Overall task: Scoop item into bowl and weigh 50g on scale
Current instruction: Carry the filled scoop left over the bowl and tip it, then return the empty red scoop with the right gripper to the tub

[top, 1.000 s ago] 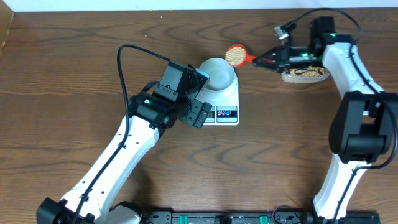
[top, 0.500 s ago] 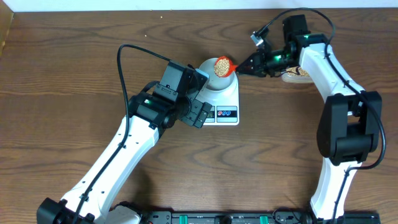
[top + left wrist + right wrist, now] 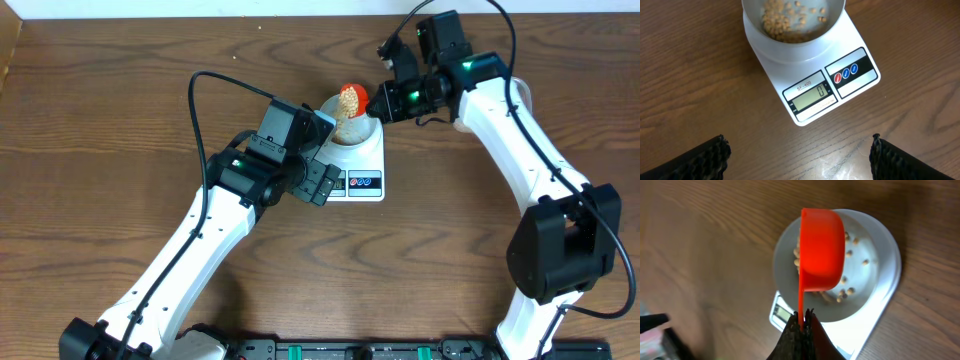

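The white scale (image 3: 365, 160) stands mid-table with the pale bowl (image 3: 350, 130) on it. My right gripper (image 3: 385, 102) is shut on the handle of a red scoop (image 3: 352, 98), which is tipped over the bowl with beans (image 3: 345, 104) spilling from it. In the right wrist view the scoop (image 3: 822, 250) hangs upside down over the bowl (image 3: 880, 255), with my fingers (image 3: 802, 317) pinching its handle. The left wrist view shows beans (image 3: 785, 22) in the bowl (image 3: 795, 47) and the scale (image 3: 850, 92) reading 0. My left gripper (image 3: 799, 155) is open and empty, in front of the scale.
The left arm (image 3: 240, 175) lies close against the scale's left side. The right arm (image 3: 510, 130) reaches in from the right over the back of the table. Bare wooden table (image 3: 120, 120) surrounds the scale.
My right gripper has carried the scoop left from beside the tub to over the bowl and tipped it, and beans are falling into the bowl. The left arm has not moved.
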Motion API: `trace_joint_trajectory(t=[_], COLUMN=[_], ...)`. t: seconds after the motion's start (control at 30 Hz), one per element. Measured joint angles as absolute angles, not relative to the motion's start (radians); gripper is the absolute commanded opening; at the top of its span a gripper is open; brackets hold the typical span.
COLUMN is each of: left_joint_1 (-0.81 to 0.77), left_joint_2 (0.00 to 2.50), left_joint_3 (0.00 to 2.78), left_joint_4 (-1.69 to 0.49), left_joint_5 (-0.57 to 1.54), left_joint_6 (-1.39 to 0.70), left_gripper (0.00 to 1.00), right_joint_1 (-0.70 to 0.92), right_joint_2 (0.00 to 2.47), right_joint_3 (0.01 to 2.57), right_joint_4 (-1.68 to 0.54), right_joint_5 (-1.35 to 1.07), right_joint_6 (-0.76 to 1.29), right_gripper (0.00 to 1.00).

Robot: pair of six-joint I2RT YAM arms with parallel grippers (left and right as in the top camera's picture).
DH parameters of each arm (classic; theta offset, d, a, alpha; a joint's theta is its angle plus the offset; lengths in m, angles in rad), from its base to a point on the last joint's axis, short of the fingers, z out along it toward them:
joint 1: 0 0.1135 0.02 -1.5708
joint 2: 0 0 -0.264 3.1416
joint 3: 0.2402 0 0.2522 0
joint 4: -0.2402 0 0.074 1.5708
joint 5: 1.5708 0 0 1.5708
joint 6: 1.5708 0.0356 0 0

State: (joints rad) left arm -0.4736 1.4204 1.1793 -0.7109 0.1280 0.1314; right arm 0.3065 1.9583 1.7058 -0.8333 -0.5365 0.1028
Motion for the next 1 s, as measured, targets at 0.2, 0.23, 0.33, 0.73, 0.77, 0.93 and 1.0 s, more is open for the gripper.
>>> trace_joint_trajectory(t=[0.2, 0.23, 0.33, 0.73, 0.77, 0.93, 1.0], left_joint_1=[-0.474, -0.474, -0.474, -0.474, -0.474, -0.474, -0.474], left_joint_2=[1.420, 1.420, 1.420, 1.420, 1.420, 1.420, 1.420], left_joint_3=[1.179, 1.179, 1.179, 1.179, 1.179, 1.179, 1.179], left_joint_4=[-0.711, -0.711, -0.711, -0.711, -0.711, -0.711, -0.711], left_joint_5=[0.128, 0.128, 0.128, 0.128, 0.128, 0.128, 0.128], left_joint_6=[0.131, 0.131, 0.131, 0.131, 0.131, 0.131, 0.131], left_gripper=[0.91, 0.92, 0.91, 0.92, 0.91, 0.92, 0.92], right_joint_1=[0.328, 0.334, 0.356, 0.452, 0.463, 0.530, 0.566], right_joint_2=[1.959, 1.959, 1.959, 1.956, 1.955, 1.939, 1.934], right_joint_3=[1.706, 1.706, 1.706, 1.706, 1.706, 1.706, 1.706], right_joint_4=[-0.836, -0.836, -0.836, -0.838, -0.841, -0.848, -0.852], right_joint_5=[-0.443, -0.430, -0.387, -0.160, -0.136, 0.031, 0.125], right_joint_6=[0.103, 0.103, 0.103, 0.076, 0.071, 0.043, 0.038], right_gripper=[0.01, 0.01, 0.01, 0.01, 0.01, 0.01, 0.01])
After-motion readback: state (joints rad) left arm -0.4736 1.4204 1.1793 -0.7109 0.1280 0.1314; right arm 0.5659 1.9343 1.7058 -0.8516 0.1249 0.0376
